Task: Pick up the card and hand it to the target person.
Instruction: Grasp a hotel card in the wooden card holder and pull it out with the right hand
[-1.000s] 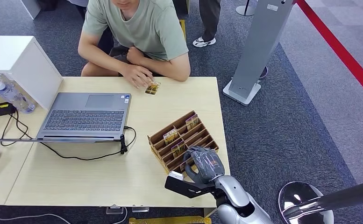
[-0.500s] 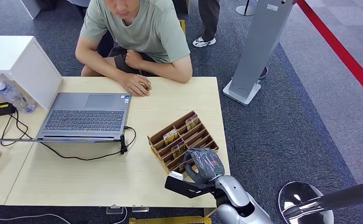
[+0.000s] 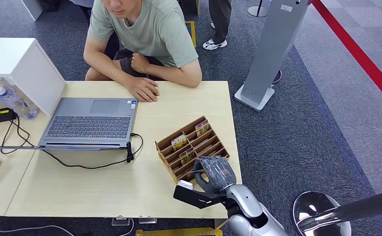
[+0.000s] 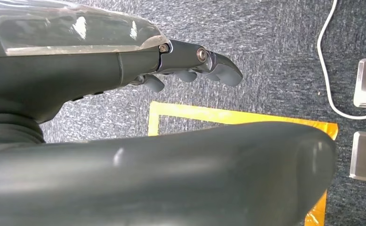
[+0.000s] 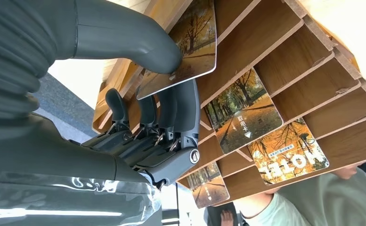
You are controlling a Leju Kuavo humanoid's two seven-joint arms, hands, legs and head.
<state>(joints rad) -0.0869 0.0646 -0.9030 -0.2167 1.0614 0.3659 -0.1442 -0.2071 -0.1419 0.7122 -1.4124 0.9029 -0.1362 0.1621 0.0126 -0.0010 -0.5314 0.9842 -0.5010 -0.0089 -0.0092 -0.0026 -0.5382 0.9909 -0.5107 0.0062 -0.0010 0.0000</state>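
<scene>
Head view: the right hand [image 3: 215, 173] sits over the near end of the wooden card rack [image 3: 192, 146], which stands close to the right edge of the table [image 3: 105, 191], toward its near right corner. The hand's back faces the camera and hides all but a thin edge of what its fingers close on. Further cards stand in the rack's slots toward its far end. At the far edge of the table a person [image 3: 144, 34] in a pale green shirt leans in, with one hand [image 3: 142, 90] flat on the tabletop. A laptop [image 3: 90, 122] lies open toward the left side of the table.

Right wrist view: here the grip is plain. The thumb [image 5: 124, 40] presses on the printed face of a card [image 5: 181, 49] and the dark fingers [image 5: 183, 106] curl up under its back, so the card is pinched between them, just at the rack's wooden dividers. The card is thin and rectangular, printed with an autumn scene of orange-leaved trees along a path, with a pale edge. Three more cards of the same kind sit in neighbouring slots, one bearing white lettering and another the word HOTEL. A corner of the person's green shirt shows beyond the rack.

Left wrist view: the left hand [image 4: 185, 66] hangs above grey carpet and yellow floor tape [image 4: 237, 117], its fingers loosely curled and holding nothing.
</scene>
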